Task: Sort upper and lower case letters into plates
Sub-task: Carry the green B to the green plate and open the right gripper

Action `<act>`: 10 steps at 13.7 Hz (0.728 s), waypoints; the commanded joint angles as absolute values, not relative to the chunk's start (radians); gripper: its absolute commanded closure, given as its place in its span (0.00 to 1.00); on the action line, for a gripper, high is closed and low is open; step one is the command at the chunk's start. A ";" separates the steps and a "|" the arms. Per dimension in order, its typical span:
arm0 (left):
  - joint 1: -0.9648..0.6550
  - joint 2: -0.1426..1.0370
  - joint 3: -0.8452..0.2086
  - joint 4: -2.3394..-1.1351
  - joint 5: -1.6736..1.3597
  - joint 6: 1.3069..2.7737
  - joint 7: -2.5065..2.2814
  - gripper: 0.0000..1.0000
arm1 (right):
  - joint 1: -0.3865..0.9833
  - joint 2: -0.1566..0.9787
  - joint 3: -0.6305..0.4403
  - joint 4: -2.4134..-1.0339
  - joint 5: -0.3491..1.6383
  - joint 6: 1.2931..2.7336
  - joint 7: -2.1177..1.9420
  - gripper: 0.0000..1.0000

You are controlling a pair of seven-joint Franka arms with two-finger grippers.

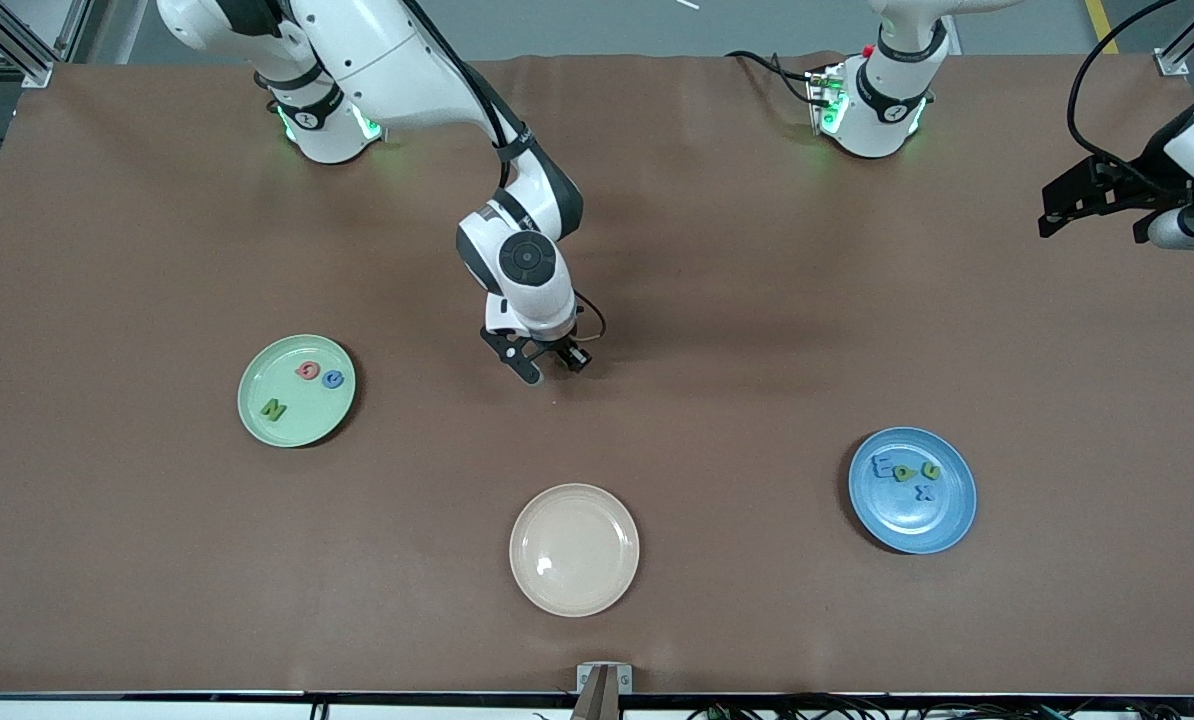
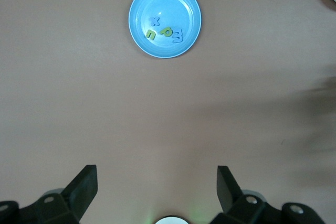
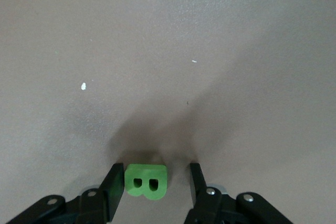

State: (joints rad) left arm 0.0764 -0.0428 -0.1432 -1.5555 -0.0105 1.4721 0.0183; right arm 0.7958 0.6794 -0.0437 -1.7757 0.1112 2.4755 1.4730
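Note:
A green letter B (image 3: 146,182) sits between the fingers of my right gripper (image 3: 156,172), against one finger with a gap to the other, so the jaws are open. In the front view this gripper (image 1: 547,365) is low over the middle of the table. The mint green plate (image 1: 257,420) toward the right arm's end holds a red letter (image 1: 307,371), a blue letter (image 1: 332,379) and a green N (image 1: 274,409). The blue plate (image 1: 947,530) toward the left arm's end holds several blue and green letters (image 1: 907,474); it also shows in the left wrist view (image 2: 142,35). My left gripper (image 2: 156,174) is open and empty.
An empty cream-beige plate (image 1: 574,549) lies near the front camera's edge, between the two other plates. The left arm's hand (image 1: 1097,200) waits high over the left arm's end of the table. The brown table mat (image 1: 757,330) is bare elsewhere.

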 commanded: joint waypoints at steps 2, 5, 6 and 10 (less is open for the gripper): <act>0.072 -0.060 -0.144 -1.575 0.005 1.494 0.038 0.00 | 0.805 0.687 -0.057 -1.769 0.103 2.467 1.490 0.97; 0.072 -0.060 -0.144 -1.577 0.005 1.497 0.038 0.00 | 0.757 0.663 -0.063 -1.776 0.103 2.451 1.415 1.00; 0.072 -0.060 -0.144 -1.577 0.005 1.497 0.038 0.00 | 0.721 0.634 -0.063 -1.776 0.103 2.389 1.352 1.00; 0.074 -0.061 -0.144 -1.577 0.005 1.497 0.038 0.00 | 0.527 0.485 -0.066 -1.810 0.103 2.199 1.029 1.00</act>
State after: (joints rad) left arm 0.0757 -0.0428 -0.1445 -1.5582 -0.0105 1.4822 0.0184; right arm 0.6258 0.5917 -0.0855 -1.7510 0.1102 2.2639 1.1664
